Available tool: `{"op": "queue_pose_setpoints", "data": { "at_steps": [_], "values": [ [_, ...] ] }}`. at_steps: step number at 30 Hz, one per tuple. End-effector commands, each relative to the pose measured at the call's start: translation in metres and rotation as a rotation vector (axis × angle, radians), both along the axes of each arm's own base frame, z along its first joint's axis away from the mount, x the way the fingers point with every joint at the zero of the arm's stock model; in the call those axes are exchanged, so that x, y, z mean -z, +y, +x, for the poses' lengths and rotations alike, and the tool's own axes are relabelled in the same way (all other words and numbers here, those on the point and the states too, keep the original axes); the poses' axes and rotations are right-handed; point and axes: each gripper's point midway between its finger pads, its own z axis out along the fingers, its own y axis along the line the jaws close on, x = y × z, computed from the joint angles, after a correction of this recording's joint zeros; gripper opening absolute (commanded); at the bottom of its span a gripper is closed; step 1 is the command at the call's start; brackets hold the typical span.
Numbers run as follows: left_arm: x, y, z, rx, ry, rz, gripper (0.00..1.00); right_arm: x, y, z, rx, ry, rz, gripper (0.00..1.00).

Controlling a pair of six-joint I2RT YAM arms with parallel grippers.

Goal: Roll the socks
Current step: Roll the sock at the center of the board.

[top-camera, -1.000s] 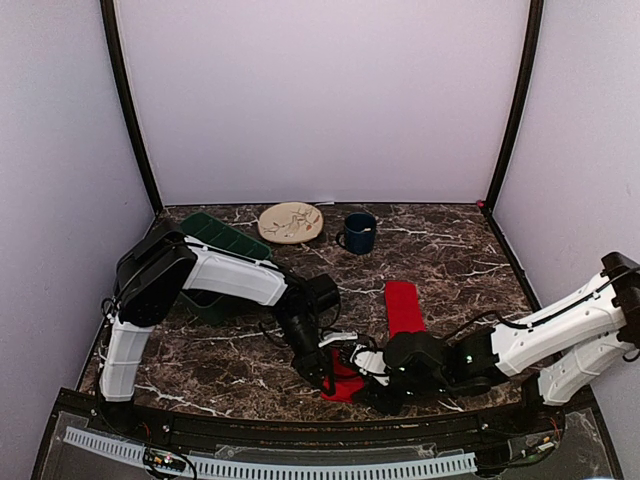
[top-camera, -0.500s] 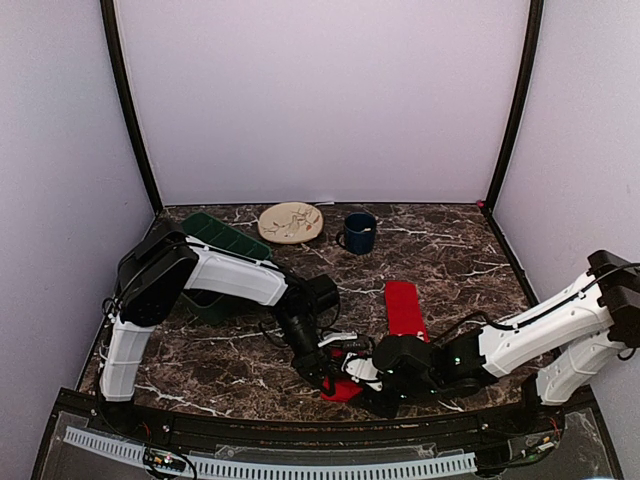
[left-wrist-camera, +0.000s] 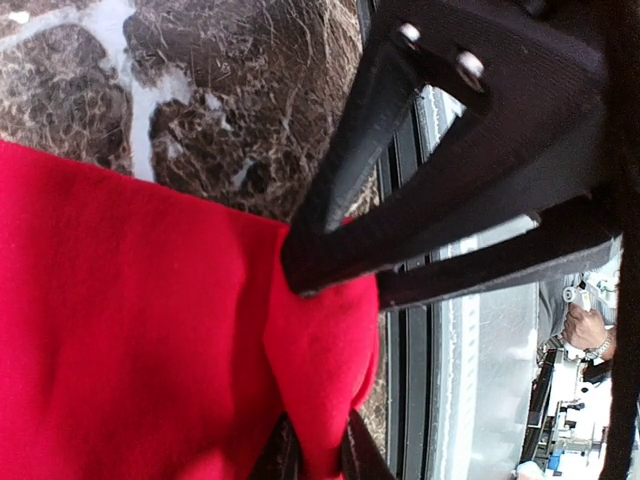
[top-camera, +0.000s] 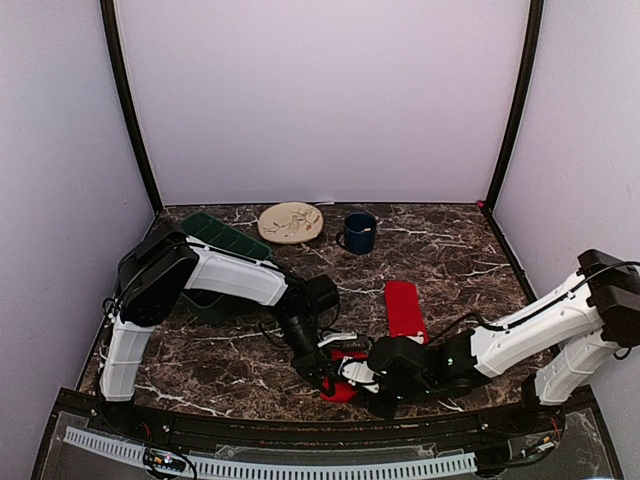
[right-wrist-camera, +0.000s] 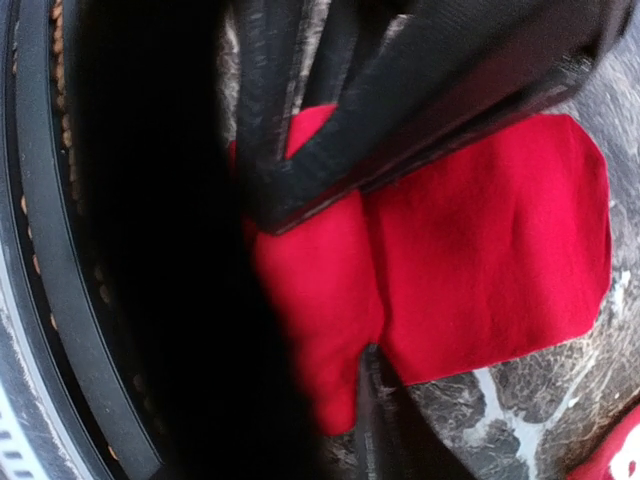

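Soft, limp, light sock [top-camera: 341,390], lower centre. Left gripper [left-wrist-camera: 305,365] clamped on folded edge; right gripper [right-wrist-camera: 315,300] still closing on it. Hold there.

We see the near sock [top-camera: 343,388] at the front edge of the table [top-camera: 230,350], with the left gripper [top-camera: 325,378] on its left and the right gripper [top-camera: 362,378] on its right. Both seem to have its edge between their fingers. The other sock [top-camera: 403,308] lies behind it, slightly right. At the back stands a mug [top-camera: 359,232], with a plate [top-camera: 291,222] to its left and a bin [top-camera: 215,262] further left.
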Motion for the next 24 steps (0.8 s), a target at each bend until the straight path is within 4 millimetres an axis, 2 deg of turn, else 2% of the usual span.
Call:
{"op": "queue_pose_setpoints", "data": {
  "at_steps": [1, 5, 10, 15, 24],
  "values": [
    [0.003, 0.005, -0.004, 0.010, 0.021, 0.018, 0.14, -0.010, 0.014, 0.003, -0.010, 0.006, 0.048, 0.23],
    [0.005, 0.006, -0.003, 0.006, 0.014, 0.026, 0.17, -0.010, 0.013, 0.004, -0.008, 0.022, 0.054, 0.11],
    [0.014, 0.009, 0.005, -0.033, -0.011, 0.082, 0.31, -0.009, 0.011, 0.005, 0.003, 0.045, 0.066, 0.01],
    [0.021, 0.021, 0.008, -0.065, 0.005, 0.145, 0.38, -0.008, 0.010, 0.007, 0.012, 0.054, 0.071, 0.00],
    [0.039, 0.038, 0.013, -0.100, -0.024, 0.234, 0.39, -0.009, 0.004, 0.012, 0.045, 0.043, 0.078, 0.00]
  ]
}}
